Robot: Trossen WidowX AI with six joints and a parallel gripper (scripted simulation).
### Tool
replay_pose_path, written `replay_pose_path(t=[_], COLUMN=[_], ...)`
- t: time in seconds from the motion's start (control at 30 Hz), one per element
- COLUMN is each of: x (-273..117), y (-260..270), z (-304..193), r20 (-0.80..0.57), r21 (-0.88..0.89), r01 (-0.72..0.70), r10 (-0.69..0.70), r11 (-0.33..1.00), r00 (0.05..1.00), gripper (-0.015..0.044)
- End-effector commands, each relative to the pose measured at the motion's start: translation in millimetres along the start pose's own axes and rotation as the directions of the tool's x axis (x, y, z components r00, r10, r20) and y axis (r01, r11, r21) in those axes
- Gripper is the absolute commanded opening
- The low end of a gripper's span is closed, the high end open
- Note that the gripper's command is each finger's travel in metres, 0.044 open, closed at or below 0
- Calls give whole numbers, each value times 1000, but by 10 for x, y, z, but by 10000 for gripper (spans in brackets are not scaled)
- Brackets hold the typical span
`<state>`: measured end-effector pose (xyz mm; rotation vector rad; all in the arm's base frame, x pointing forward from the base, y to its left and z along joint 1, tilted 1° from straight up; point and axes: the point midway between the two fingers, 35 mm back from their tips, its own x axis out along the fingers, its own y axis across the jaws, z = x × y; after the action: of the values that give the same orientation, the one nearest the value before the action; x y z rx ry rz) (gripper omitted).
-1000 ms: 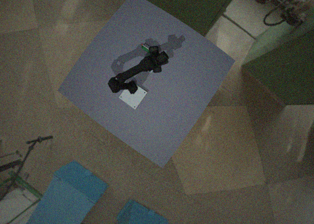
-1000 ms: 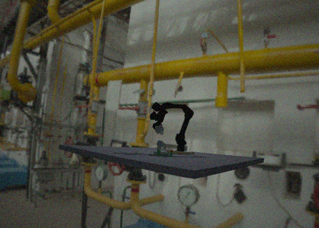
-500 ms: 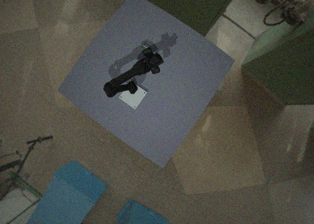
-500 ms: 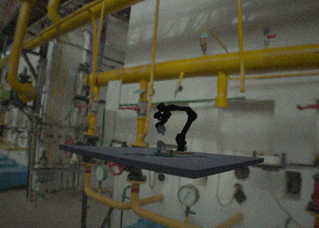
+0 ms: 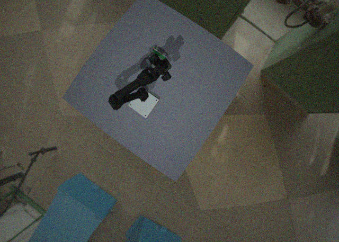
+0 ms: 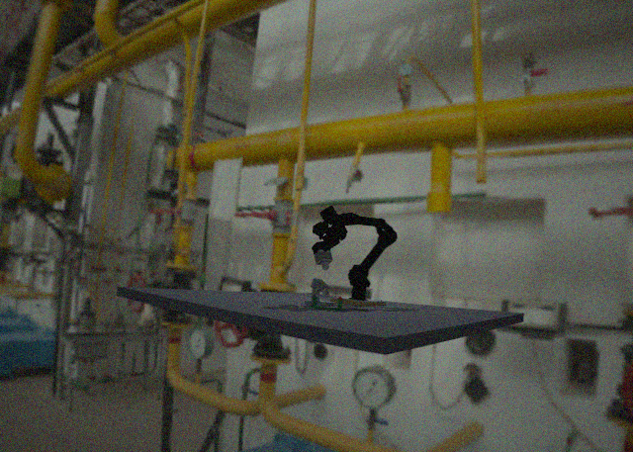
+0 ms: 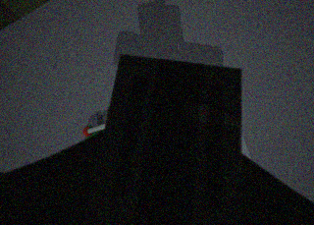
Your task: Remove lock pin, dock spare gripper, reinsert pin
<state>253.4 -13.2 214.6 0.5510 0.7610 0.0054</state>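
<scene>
My gripper (image 6: 321, 250) is shut on a pale grey piece (image 6: 322, 258), which looks like the spare gripper, and holds it above the table. A grey upright piece (image 6: 318, 286), probably the mount, stands below it; its socket is too small to make out. A red tip (image 6: 339, 299) (image 7: 86, 132), with a pale shaft in the wrist view, looks like the lock pin beside green parts low on the table. Whether it is in a socket cannot be told. In the wrist view a large black shape hides the fingertips and the held piece.
The blue-grey table (image 5: 191, 102) (image 6: 408, 329) carries the arm's white base plate (image 5: 145, 107). A green strip (image 5: 159, 53) shows beside the arm's wrist in the top view. The dark arm (image 5: 131, 87) (image 6: 381, 242) arches over the table and casts shadows.
</scene>
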Motion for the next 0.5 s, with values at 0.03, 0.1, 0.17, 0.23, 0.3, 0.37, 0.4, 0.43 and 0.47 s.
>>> replay_pose_path(t=[0.03, 0.1, 0.17, 0.23, 0.3, 0.37, 0.4, 0.43, 0.47], x=[-45, -54, -63, -71, -79, -86, -89, -92, -95], y=[21, 22, 21, 21, 20, 18, 17, 16, 15], z=[-49, -73, -97, -121, -144, -167, -179, -190, -202], r20=[55, 71, 87, 103, 118, 134, 142, 150, 158], r21=[-79, -105, -130, -156, -180, -205, -217, -229, -241], r01=[-8, -8, -7, -6, -5, -2, -1, 1, 2], r10=[12, 16, 19, 23, 26, 30, 33, 35, 37], r11=[997, 994, 991, 988, 984, 979, 976, 973, 971], r00=[998, 997, 996, 994, 993, 990, 989, 988, 987], gripper=[0, 0, 0, 0, 0, 0, 0, 0, 0])
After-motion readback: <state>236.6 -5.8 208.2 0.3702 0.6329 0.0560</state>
